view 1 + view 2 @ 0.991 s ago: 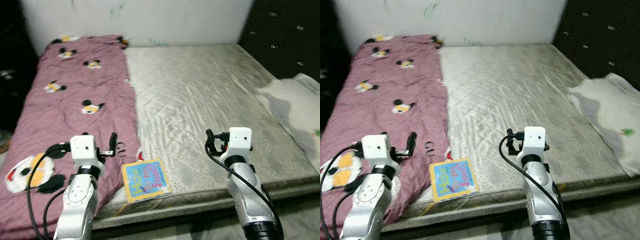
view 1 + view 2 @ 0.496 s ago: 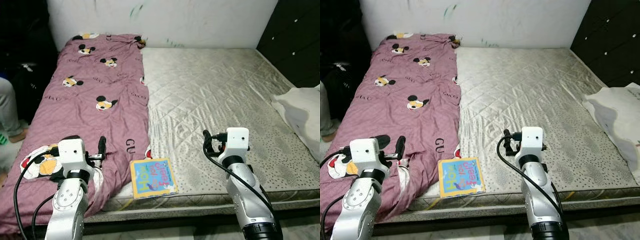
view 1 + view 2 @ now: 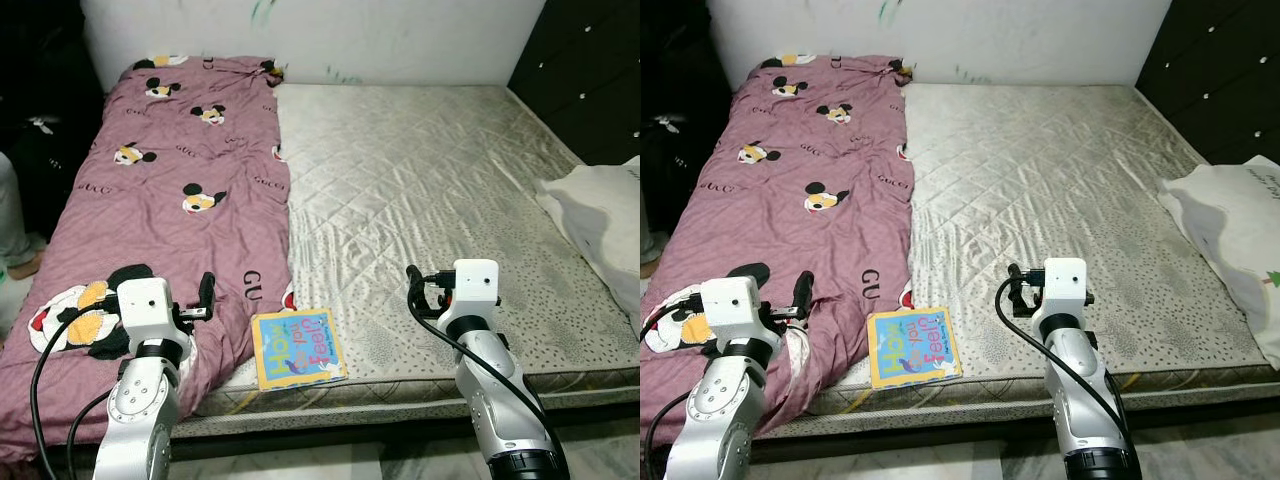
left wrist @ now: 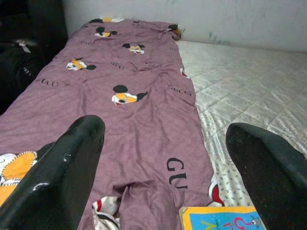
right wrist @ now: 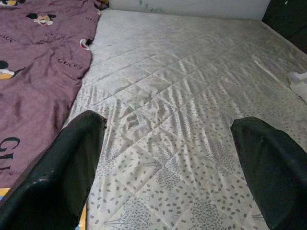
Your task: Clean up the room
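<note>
A colourful children's book (image 3: 298, 347) lies flat at the front edge of the bare grey mattress (image 3: 430, 180). It sits right beside the hem of a purple Mickey Mouse blanket (image 3: 180, 190) that covers the bed's left side. My left gripper (image 3: 200, 300) hovers open over the blanket's near end, just left of the book (image 4: 223, 219). Over the mattress's front part, to the right of the book, my right gripper (image 3: 418, 290) is held open. Neither gripper holds anything.
A white pillow (image 3: 600, 215) lies at the bed's right edge. A dark headboard (image 3: 590, 70) stands at the back right, and a white wall (image 3: 400, 35) is behind the bed. A person's leg (image 3: 8, 215) shows at the far left by dark furniture.
The whole picture has shifted as the camera moved; bed, blanket and book stay where they were. Both arms hold much the same pose, fingers still apart.
</note>
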### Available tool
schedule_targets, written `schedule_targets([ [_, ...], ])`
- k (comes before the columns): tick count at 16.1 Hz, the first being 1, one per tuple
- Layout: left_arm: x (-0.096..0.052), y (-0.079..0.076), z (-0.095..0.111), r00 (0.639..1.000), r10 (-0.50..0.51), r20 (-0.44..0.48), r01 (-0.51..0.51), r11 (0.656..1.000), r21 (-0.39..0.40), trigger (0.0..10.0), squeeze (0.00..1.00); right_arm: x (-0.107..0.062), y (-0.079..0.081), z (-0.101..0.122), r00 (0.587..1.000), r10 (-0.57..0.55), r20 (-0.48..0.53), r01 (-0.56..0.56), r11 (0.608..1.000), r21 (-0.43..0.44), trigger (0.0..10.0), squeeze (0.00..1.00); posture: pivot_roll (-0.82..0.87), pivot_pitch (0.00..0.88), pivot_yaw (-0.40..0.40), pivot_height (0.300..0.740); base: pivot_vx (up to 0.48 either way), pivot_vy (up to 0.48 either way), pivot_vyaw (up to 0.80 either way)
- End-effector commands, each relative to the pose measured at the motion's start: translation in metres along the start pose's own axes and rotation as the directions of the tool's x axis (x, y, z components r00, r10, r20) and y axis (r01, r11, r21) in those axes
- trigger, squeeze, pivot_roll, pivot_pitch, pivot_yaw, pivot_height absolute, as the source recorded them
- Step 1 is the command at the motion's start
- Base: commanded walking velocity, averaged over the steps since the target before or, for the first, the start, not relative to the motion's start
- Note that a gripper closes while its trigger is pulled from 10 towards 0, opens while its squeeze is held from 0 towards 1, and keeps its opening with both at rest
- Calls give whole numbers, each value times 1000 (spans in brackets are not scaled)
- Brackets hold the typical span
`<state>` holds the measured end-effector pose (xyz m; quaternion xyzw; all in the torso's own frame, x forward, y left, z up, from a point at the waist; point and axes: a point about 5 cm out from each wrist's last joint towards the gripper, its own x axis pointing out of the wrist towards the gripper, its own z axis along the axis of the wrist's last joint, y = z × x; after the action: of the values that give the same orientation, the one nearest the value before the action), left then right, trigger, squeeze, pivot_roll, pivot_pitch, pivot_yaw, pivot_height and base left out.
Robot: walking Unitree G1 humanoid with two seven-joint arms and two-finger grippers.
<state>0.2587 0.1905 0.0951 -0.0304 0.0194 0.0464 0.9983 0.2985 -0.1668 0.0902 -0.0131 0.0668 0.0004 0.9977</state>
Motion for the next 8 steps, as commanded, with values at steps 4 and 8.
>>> schedule_targets([
  [4, 0, -3, 2, 1000, 3, 4, -3, 1000, -6, 10000, 0, 0, -1, 3, 1000, 12, 0, -12, 1000, -7, 10000, 0, -36, 122, -52, 736, 0, 0, 0],
  [8, 1, -4, 2, 1000, 7, 7, -7, 1000, -7, 10000, 0, 1, 0, 3, 1000, 22, -2, -22, 1000, -12, 10000, 0, -34, 117, -54, 691, 0, 0, 0],
])
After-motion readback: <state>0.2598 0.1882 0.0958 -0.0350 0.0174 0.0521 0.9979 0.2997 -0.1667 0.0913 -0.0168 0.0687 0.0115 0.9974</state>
